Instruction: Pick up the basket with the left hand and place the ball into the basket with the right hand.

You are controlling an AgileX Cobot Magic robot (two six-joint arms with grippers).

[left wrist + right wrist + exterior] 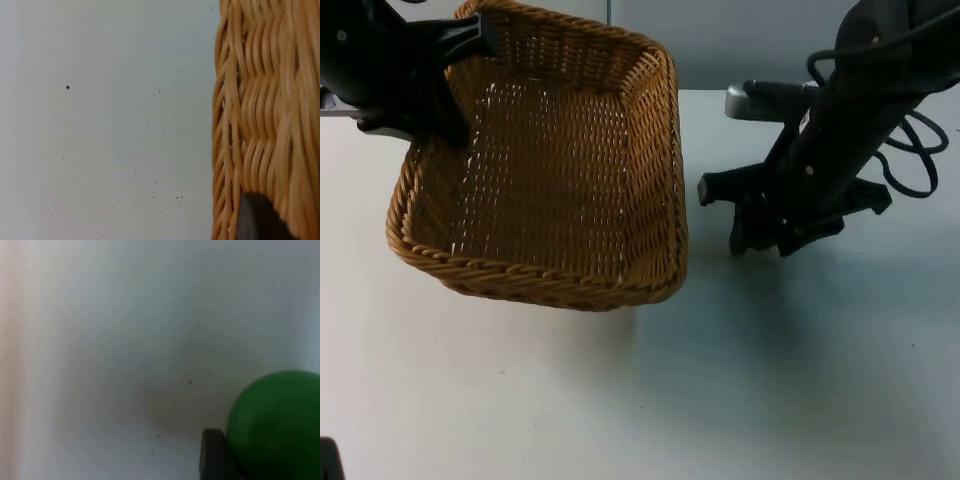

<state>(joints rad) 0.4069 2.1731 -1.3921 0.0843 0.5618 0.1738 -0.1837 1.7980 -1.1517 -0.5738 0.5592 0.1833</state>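
Green ball (277,425) touching right gripper (760,240) fingertip (212,455).

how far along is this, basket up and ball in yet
Done: the left gripper holds the wicker basket by its left rim, tilted up off the white table. In hand: the right gripper is low over the table beside the basket, and its wrist view shows the green ball against a fingertip, apparently grasped. Left: carry the ball over the rim and release it; the basket holds nothing yet.

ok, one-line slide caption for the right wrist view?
Right gripper carrying the green ball above the white table.
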